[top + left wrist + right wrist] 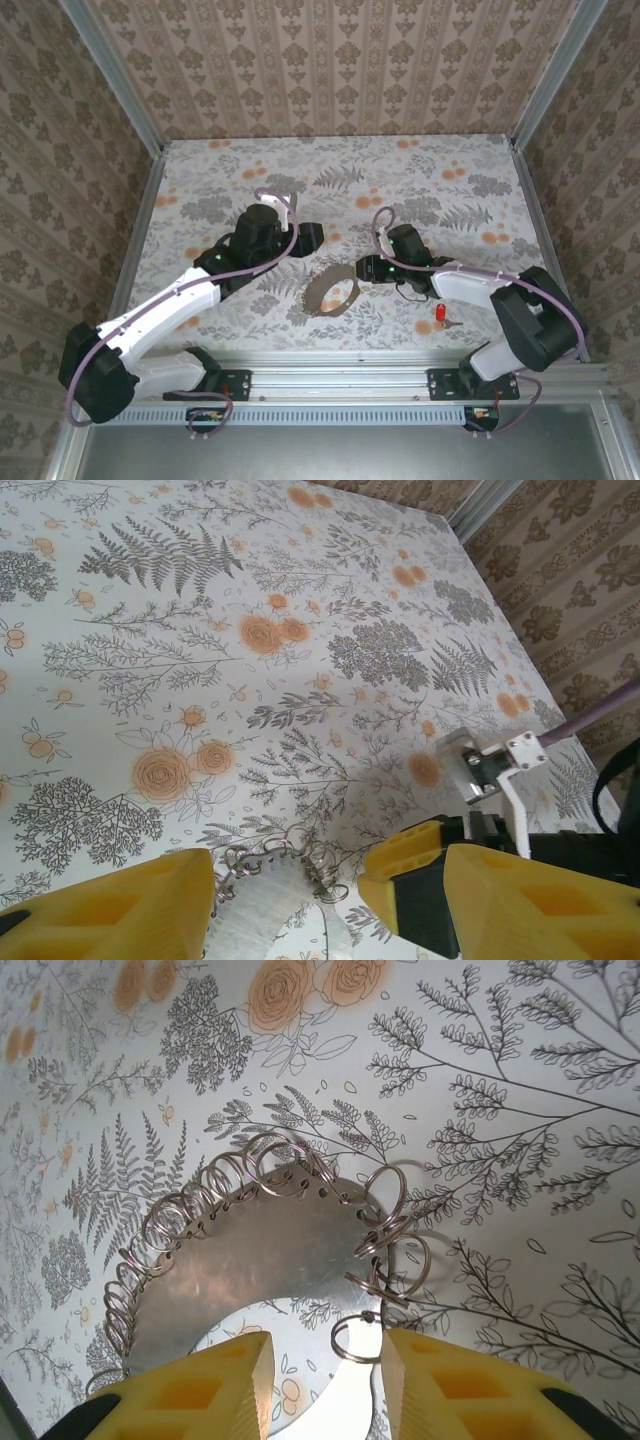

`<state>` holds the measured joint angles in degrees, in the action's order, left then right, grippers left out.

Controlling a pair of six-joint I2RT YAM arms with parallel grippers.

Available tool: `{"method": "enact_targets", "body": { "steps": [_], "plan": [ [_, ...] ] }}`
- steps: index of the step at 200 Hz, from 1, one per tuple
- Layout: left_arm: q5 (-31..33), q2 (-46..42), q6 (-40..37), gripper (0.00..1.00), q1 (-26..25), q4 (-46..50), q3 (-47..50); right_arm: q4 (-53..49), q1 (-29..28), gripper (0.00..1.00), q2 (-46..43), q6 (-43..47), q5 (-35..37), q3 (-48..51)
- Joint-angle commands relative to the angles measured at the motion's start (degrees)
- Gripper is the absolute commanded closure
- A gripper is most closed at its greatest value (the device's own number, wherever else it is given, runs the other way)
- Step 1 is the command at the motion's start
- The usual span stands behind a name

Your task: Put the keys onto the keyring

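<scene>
Keyring [312,295], a dark brown band bent into an oval loop, lies flat on the flower-printed worktop [420,170], about midway between the two arms. The red-headed key [438,314] lies flat on the worktop, well apart from the keyring on the right arm's side and nearer the arms' bases. It is not on the keyring, and neither claw touches it.

The right claw [362,270] sits at the keyring's right rim. In the right wrist view, the right claw [325,1345] is released, with its yellow fingers [215,1385] partly open. The keyring [260,1260] shows here as a grey curved band that runs down into the gap between the fingers. A row of small silvery rings [200,1200] is threaded through holes along the band's edge. One loose ring [352,1340] hangs right between the fingertips. No finger visibly presses on the band.

The left claw [308,238] is raised high above the worktop, beyond the keyring's far-left rim. In the left wrist view, the left claw [285,875] is spread wide and is also released. The ring-fringed edge of the keyring [265,895] sits low between its fingers. It is far below them and clear of both.
</scene>
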<state>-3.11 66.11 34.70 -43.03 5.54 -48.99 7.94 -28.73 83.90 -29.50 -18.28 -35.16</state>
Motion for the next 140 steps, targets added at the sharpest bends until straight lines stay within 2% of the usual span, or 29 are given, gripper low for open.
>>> {"method": "enact_targets", "body": {
  "steps": [1, 34, 140],
  "plan": [
    [-0.6, 0.0, -1.0, 0.35, 0.3, -1.5, -1.1, -7.4, 0.3, 0.64, -1.3, 2.3, 2.3, -1.0],
    [-0.4, 0.2, -1.0, 0.35, 0.3, -1.3, -1.2, -9.4, 0.1, 0.62, -0.5, 2.6, 2.0, -1.5],
    [-0.5, 0.6, -1.1, 0.34, 0.4, -1.0, -1.5, -5.2, -0.7, 0.58, 7.7, 3.3, -1.2, -5.8]
  ]
}}
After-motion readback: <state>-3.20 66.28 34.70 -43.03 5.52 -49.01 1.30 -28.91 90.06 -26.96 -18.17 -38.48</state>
